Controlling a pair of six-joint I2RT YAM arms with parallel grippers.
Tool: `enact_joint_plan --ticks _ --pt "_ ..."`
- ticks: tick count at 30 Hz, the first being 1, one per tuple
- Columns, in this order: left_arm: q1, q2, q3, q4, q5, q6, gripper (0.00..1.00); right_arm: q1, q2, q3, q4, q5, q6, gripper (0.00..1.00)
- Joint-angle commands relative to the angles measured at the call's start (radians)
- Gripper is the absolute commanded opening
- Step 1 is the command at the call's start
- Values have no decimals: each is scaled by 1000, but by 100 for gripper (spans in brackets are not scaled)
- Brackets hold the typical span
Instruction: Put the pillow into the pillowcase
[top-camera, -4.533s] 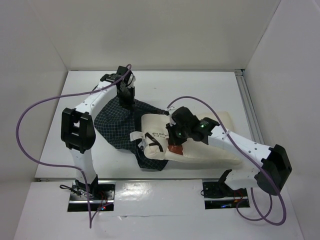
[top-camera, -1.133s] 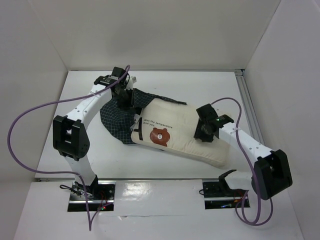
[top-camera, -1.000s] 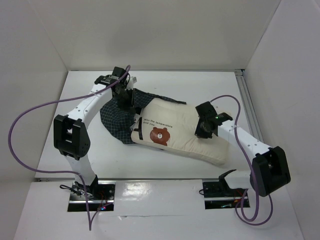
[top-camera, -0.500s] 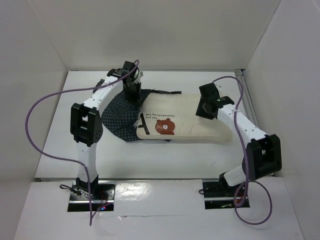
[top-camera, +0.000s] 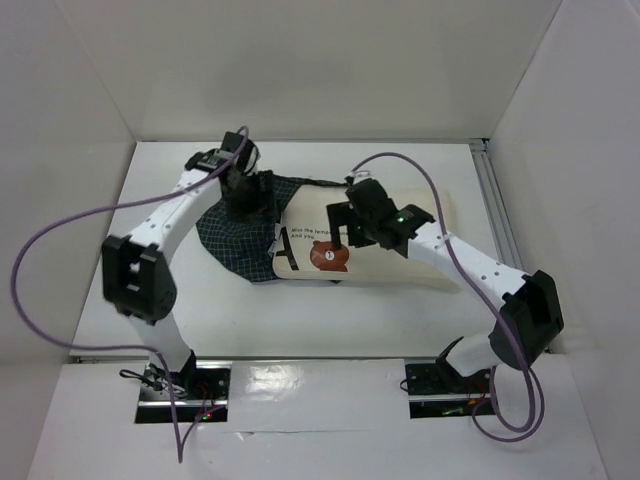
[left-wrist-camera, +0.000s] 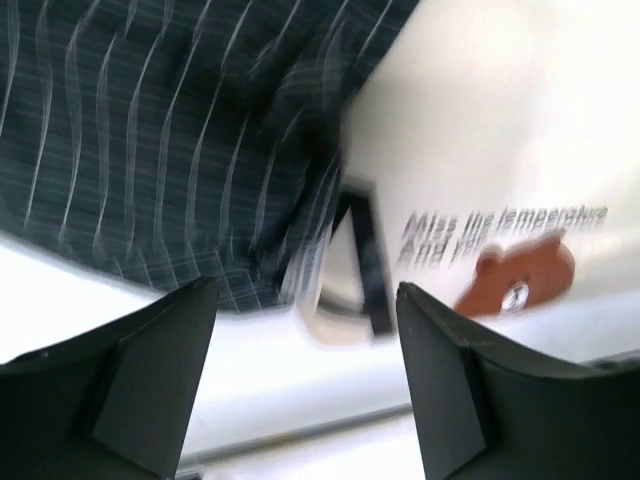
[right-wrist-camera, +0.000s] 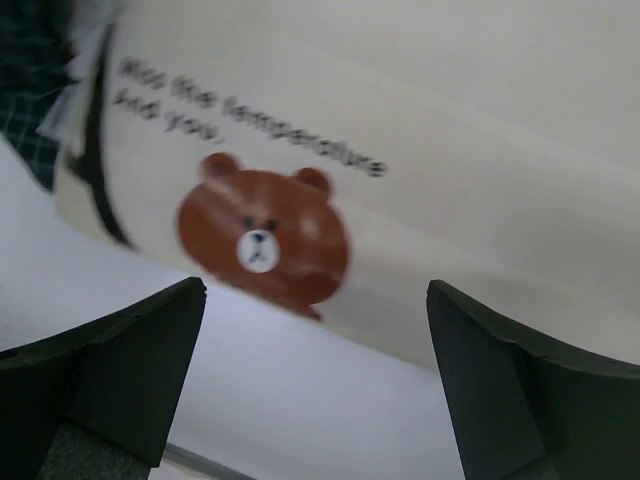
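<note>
The cream pillow (top-camera: 390, 255) lies flat on the table, its brown bear print (top-camera: 328, 256) near its left end. That end overlaps the dark checked pillowcase (top-camera: 228, 235), which is spread to its left. My left gripper (top-camera: 248, 192) hovers open over the pillowcase's far edge. In the left wrist view the pillowcase (left-wrist-camera: 170, 130) and the pillow (left-wrist-camera: 500, 130) lie beyond the gripper (left-wrist-camera: 305, 390), with nothing between its fingers. My right gripper (top-camera: 341, 224) stands open above the pillow's left part. The right wrist view shows the bear (right-wrist-camera: 265, 240) on the pillow (right-wrist-camera: 450, 130) ahead of that gripper (right-wrist-camera: 315, 385), which holds nothing.
White walls close in the table (top-camera: 400, 170) at the back and both sides. A metal rail (top-camera: 497, 215) runs along the right edge. Purple cables (top-camera: 60, 225) loop off both arms.
Both grippers have opened and let go. The right arm has swung left across the pillow to its bear end. The pillow, askew a second ago, lies straighter; the left arm shifted slightly left.
</note>
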Motion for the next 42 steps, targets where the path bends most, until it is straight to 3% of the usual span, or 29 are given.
enact_joint_plan --ticks 1,7,12,14,16,17,21,26,32,42 --pt "48 -221 -231 70 24 -148 84 137 20 59 75 23 -91 99" --pt "75 -483 -586 200 101 -288 85 231 151 116 139 7 -170 99" --pt "75 -537 -821 364 243 -359 82 240 329 153 204 22 -196 97" --pt "75 -537 -868 415 277 -371 80 231 370 164 219 32 -196 60" --pt "66 -537 -915 477 292 -391 78 219 370 176 219 18 -185 14" --pt "66 -537 -929 498 293 -391 78 208 370 187 219 9 -185 0" --pt "45 -537 -994 624 338 -445 78 158 285 187 244 -83 -176 0" --pt "14 -485 -1075 850 372 -581 93 50 243 187 254 -296 -145 0" --pt "-8 -404 -1075 944 256 -626 84 -28 253 188 277 -427 -136 0" --pt "-40 -249 -1005 1050 133 -727 84 -47 264 228 247 -459 -136 0"
